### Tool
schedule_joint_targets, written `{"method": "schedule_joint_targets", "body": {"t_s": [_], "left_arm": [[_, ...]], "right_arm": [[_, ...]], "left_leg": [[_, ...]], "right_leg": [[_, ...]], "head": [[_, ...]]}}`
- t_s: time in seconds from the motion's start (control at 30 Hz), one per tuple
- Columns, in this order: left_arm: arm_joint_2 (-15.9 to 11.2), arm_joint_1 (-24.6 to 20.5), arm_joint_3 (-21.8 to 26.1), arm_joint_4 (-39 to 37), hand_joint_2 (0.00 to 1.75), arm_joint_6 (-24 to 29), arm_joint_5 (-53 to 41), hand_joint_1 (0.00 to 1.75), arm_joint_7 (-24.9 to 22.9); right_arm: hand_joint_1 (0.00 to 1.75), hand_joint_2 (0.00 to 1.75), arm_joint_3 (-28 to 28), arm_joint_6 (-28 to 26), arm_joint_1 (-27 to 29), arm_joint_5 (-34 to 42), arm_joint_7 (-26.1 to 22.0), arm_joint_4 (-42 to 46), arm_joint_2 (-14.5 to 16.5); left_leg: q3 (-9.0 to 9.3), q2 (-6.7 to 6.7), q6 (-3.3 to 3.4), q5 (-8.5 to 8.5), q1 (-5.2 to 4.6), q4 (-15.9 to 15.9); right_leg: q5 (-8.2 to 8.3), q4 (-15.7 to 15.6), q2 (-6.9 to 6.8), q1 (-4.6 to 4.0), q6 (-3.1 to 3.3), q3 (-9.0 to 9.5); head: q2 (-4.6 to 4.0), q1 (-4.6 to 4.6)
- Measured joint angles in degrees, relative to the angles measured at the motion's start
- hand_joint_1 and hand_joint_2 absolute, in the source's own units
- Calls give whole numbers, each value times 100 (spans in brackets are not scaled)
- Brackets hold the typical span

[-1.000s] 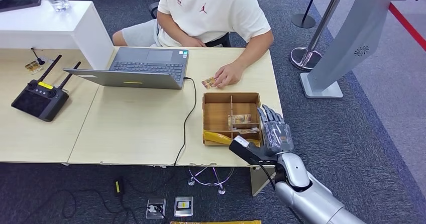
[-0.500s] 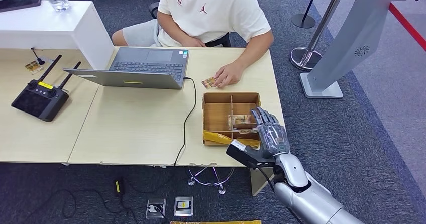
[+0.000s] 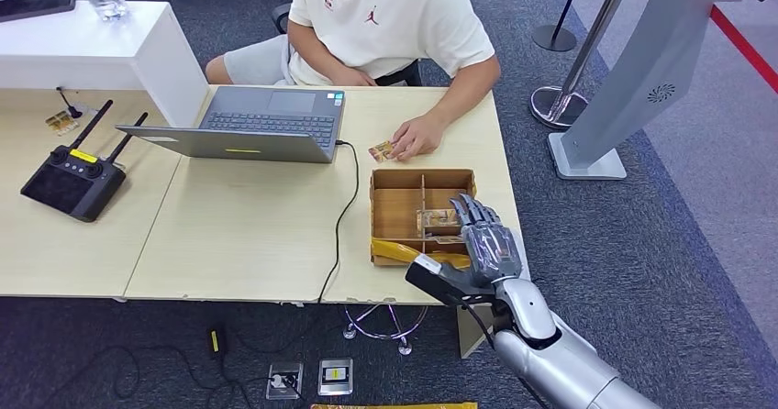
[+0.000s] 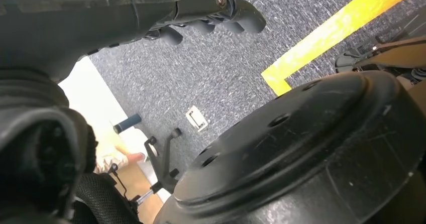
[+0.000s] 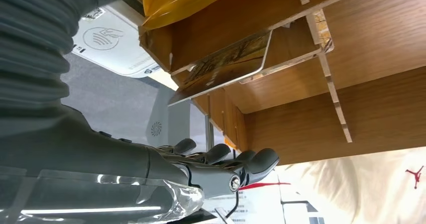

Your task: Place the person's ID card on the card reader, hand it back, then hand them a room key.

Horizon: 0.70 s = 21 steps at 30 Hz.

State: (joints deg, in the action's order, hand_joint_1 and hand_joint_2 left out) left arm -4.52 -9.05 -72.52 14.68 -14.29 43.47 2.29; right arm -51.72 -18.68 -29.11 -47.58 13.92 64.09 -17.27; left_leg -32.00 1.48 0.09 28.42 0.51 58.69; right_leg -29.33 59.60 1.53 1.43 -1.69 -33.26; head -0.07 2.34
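Observation:
A wooden divided tray stands on the desk's right end, with key cards leaning in a near compartment. My right hand hovers open over the tray's near right corner, fingers spread just beside the cards, holding nothing. In the right wrist view its fingers stretch out beside the tray, a key card leans on a divider, and the white card reader lies by the tray. Beyond the tray, the seated person's hand holds the ID card on the desk. My left hand hangs over the floor, empty.
An open laptop sits mid-desk, its black cable running off the near edge. A black remote controller lies at left. Yellow wrapping lies on the tray's near edge. A grey kiosk and stanchion base stand at right.
My right hand has slid left and a little down, from the tray's right edge to over its near right compartment. The person's hand and ID card have stayed put.

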Motion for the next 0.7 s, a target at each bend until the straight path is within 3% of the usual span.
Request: {"method": "schedule_joint_targets", "body": {"t_s": [0.7], "left_arm": [[0,37,0,11,0,0,111,0,0]], "right_arm": [[175,175,-10,95,-128,181,-74,-187,114]], "left_leg": [[0,1,0,0,0,0]], "right_leg": [[0,0,0,0,0,0]], "head": [[0,0]]}}
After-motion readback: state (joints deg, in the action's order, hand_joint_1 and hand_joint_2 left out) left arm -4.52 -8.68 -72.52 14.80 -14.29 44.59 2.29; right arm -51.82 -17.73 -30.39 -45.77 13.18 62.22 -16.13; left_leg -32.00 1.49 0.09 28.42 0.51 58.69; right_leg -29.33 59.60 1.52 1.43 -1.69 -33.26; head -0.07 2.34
